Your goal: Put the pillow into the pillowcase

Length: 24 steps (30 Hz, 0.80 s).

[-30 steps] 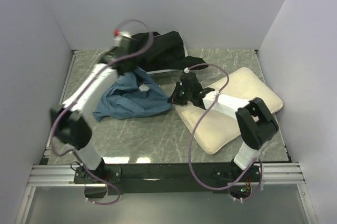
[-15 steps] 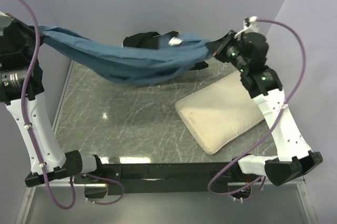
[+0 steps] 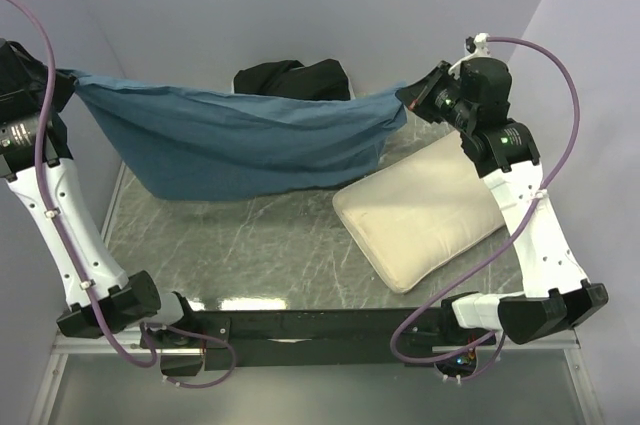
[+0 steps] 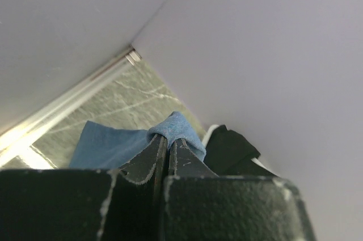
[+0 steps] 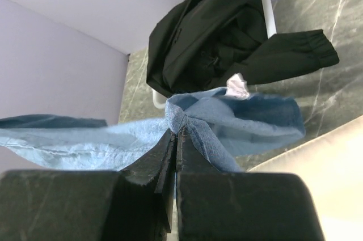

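Note:
The slate-blue pillowcase (image 3: 235, 145) hangs stretched in the air between both arms, its lower edge near the table. My left gripper (image 3: 62, 80) is shut on its left corner (image 4: 173, 127) high at the left wall. My right gripper (image 3: 408, 97) is shut on its right corner (image 5: 178, 119), raised at the back right. A white tag (image 5: 237, 85) shows on the cloth. The cream pillow (image 3: 425, 207) lies flat on the table at the right, below my right gripper; its near corner shows in the right wrist view (image 5: 317, 167).
A black cloth (image 3: 295, 80) lies heaped in a white tray at the back wall, behind the pillowcase; it also shows in the right wrist view (image 5: 227, 31) and the left wrist view (image 4: 229, 150). The marble tabletop (image 3: 250, 245) is walled on three sides.
The pillowcase has gone from a heap on the table to hanging between both raised arms. In the last half second it has spread flatter and hangs lower; the right gripper has dropped slightly.

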Each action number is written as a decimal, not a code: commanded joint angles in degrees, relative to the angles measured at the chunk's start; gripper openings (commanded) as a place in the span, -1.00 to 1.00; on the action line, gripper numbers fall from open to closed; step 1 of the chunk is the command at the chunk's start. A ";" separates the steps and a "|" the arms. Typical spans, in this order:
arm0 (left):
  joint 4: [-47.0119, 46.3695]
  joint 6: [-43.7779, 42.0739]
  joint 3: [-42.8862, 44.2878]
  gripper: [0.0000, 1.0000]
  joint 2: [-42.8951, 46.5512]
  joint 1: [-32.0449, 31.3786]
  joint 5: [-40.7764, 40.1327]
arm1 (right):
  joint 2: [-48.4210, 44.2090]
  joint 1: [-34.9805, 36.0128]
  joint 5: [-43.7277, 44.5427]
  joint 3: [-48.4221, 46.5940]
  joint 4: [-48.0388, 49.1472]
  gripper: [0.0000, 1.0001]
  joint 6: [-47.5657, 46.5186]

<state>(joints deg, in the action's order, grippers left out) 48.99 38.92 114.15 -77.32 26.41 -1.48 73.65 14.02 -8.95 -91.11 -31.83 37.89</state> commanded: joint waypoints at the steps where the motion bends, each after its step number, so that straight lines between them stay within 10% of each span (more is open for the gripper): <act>1: -3.89 2.92 -0.24 -0.98 -0.81 1.97 7.88 | 0.97 -0.84 -1.16 -3.89 1.25 -1.00 0.25; 16: -8.74 6.00 2.65 -0.98 -5.73 2.94 17.21 | 0.19 2.67 -4.85 -0.13 7.21 -1.00 1.93; 24: -7.69 10.04 0.38 -0.98 -3.99 9.34 14.58 | -13.70 29.34 10.07 38.82 28.47 -1.00 7.62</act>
<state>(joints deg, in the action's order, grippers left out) 43.83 46.04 115.31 -84.12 31.55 14.39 66.11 31.24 -5.72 -70.35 -17.76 40.71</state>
